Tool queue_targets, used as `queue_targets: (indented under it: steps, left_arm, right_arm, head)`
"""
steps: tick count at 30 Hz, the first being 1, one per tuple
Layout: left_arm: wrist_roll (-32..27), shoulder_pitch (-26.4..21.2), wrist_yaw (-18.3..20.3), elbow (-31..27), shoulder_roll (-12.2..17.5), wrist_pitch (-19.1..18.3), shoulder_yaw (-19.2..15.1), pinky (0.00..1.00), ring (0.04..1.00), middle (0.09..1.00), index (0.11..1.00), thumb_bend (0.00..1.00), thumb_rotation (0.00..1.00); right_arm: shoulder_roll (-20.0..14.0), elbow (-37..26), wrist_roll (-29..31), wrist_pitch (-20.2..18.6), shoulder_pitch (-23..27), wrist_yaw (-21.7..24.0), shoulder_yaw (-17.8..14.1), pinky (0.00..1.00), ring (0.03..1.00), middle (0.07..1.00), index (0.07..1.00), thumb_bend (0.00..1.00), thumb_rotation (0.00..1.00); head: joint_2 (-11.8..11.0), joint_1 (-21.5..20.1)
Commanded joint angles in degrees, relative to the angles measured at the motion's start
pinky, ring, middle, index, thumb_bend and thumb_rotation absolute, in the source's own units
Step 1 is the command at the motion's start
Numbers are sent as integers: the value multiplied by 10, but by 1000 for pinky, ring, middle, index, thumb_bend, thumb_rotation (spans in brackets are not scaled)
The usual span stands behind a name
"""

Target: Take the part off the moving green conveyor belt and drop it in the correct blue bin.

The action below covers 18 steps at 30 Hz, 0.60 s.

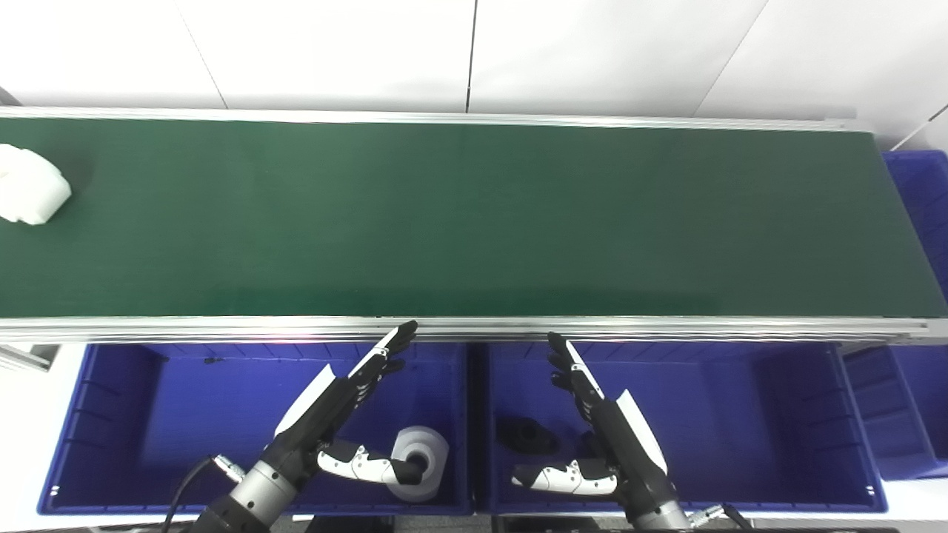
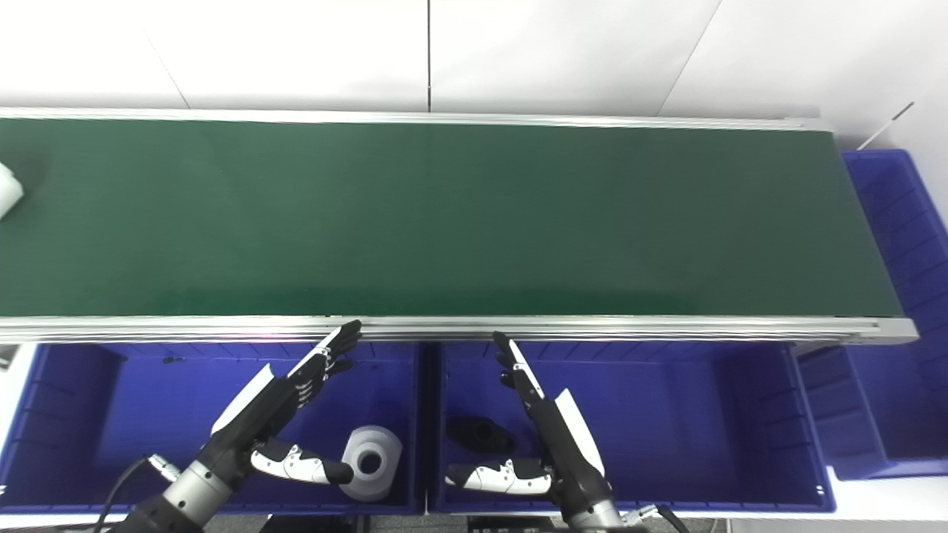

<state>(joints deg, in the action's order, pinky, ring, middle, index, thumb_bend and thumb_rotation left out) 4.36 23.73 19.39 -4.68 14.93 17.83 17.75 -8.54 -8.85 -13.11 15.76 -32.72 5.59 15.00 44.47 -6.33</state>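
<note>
A white part (image 1: pixel 28 185) lies on the green conveyor belt (image 1: pixel 459 222) at its far left edge; only a sliver of the white part (image 2: pixel 7 194) shows in the right eye view. My left hand (image 1: pixel 337 403) is open and empty above the left blue bin (image 1: pixel 111 429), fingers stretched toward the belt's near rail. My right hand (image 1: pixel 603 414) is open and empty above the middle blue bin (image 1: pixel 778 429). Both hands are far from the part.
A white ring-shaped part (image 1: pixel 420 463) lies in the left bin and a black part (image 1: pixel 527 434) in the middle bin. Another blue bin (image 1: pixel 918 296) stands off the belt's right end. An aluminium rail (image 1: pixel 474 326) edges the belt's near side.
</note>
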Motion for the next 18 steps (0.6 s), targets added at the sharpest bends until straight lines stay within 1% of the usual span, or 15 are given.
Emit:
queue_targets:
  steps: [1,5,7,11,18]
  left_arm:
    - [2,2,-4,-7,-2,18,2,966,1000,1000,1000,840,427]
    - [8,1,-9,1,-4,28,2,930,1000,1000,1000,841,431]
    - [4,0,-8,5,-4,33,3,944,1000,1000,1000,845,420]
    - [4,-2,-8,8,-4,38,3,938,1000,1000,1000,843,416]
    - [-4,-1,-3,7,-4,34,5,961,1000,1000,1000,835,396]
  right_arm:
    - [-1,-9,-3,32,-6,-8,-2,924,973,994,1000,945,393]
    - [-1,-6,-2,34,-6,-9,-3,930,974,992,998,946,396]
    - [-1,-5,0,34,-6,-8,-3,931,975,992,997,947,394]
    - [-1,-7,0,29,-6,-6,-3,927,977,1000,998,949,398]
    - [-1,-3,3,34,-5,-6,-3,933,980,996,997,950,396]
  head:
    - [-1,3]
    - [-2,6]
    - [-2,6]
    - [-3,7]
    - [-3,6]
